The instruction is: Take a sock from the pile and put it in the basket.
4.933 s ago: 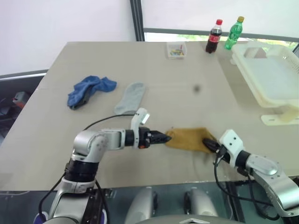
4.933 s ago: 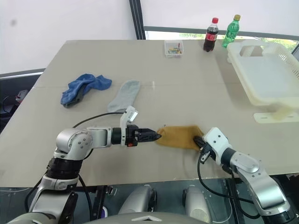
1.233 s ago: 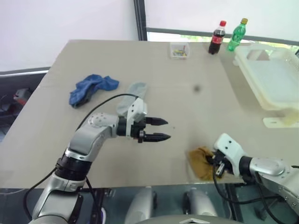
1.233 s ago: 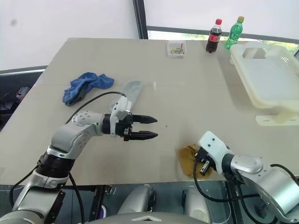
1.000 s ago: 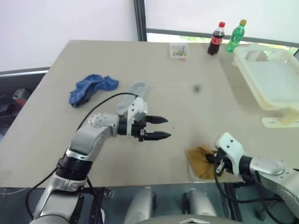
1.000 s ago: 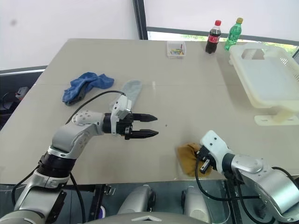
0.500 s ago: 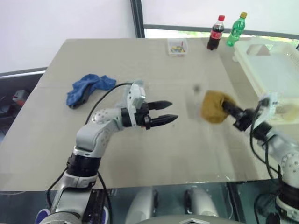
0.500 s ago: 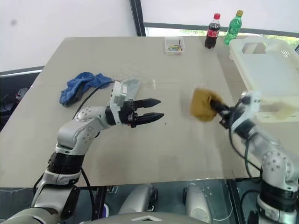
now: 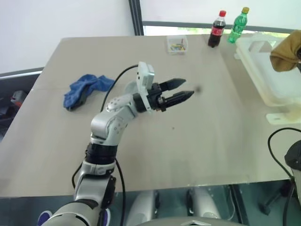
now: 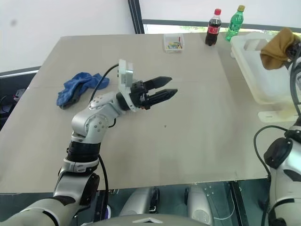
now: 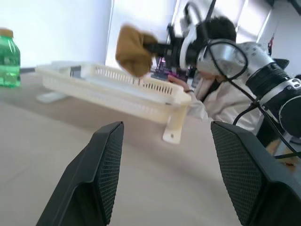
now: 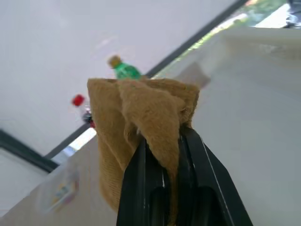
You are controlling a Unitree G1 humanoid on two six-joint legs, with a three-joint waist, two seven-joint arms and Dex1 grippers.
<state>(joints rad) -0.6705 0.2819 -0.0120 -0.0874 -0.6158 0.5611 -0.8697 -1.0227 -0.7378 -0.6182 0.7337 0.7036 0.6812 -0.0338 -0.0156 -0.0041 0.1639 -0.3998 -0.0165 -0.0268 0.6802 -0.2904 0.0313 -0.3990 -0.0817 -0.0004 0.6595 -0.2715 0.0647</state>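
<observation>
the left pincer (image 9: 181, 90) hangs over the middle of the table (image 9: 188, 146), its two black fingers spread apart with nothing between them, pointing toward the right. left of it, toward the table's left edge, the dark blue sock (image 9: 84, 90) lies crumpled, and a pale grey-blue sock (image 9: 130, 87) peeks out just behind the left arm; these are what lies of the pile. over at the right side, the right pincer (image 12: 162, 150) is lifted above the white basket (image 10: 256, 77), fingers pressed together on the mustard-yellow sock (image 10: 277, 42), which hangs bunched from them in the air over the basket's inside, not touching it. the basket sits at the table's far right, its rim reaching past the table's right edge. at the far edge of the table stand a small clear box (image 9: 177, 44) of coloured bits, a dark cola bottle (image 9: 217, 29) with a red cap, and a green bottle (image 9: 238, 24) just right of it, near the basket's far corner.
</observation>
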